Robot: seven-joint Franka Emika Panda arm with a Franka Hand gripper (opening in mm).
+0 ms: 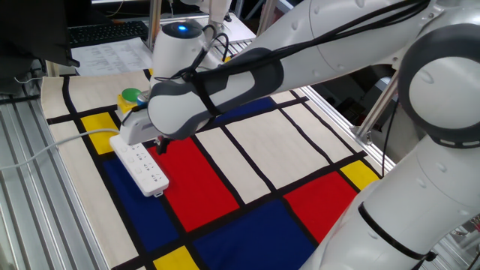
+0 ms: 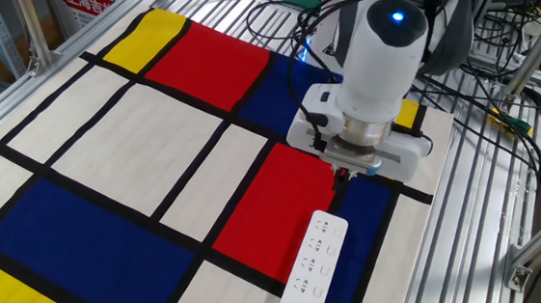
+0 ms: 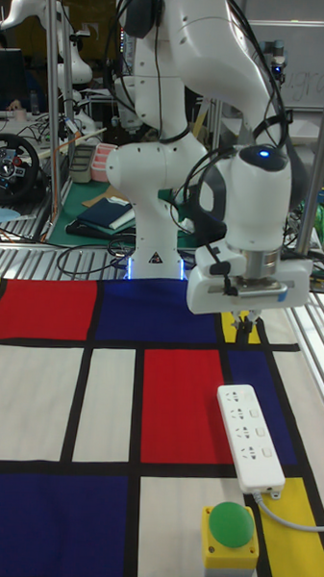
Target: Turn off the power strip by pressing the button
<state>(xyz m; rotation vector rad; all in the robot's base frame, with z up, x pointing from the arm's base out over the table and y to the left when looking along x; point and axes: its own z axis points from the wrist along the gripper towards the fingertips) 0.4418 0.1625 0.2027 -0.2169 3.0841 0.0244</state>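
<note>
The white power strip (image 1: 140, 165) lies flat across a blue patch of the mat, and its grey cable (image 1: 45, 150) runs off to the left. The strip also shows in the other fixed view (image 2: 314, 264) and in the tall fixed view (image 3: 250, 436). Its small square buttons show beside the sockets. My gripper (image 3: 244, 322) points straight down, well above the mat and a little beyond the strip's cable-free end. The dark fingertips touch each other and hold nothing. In one fixed view the gripper (image 1: 161, 146) hangs beside the strip's right edge.
A green dome button (image 3: 232, 524) (image 1: 131, 96) on a yellow base stands near the strip's cable end, also seen behind my arm. The mat (image 2: 105, 135) has red, blue, yellow and white patches. Cables and metal rails (image 2: 499, 104) border the table.
</note>
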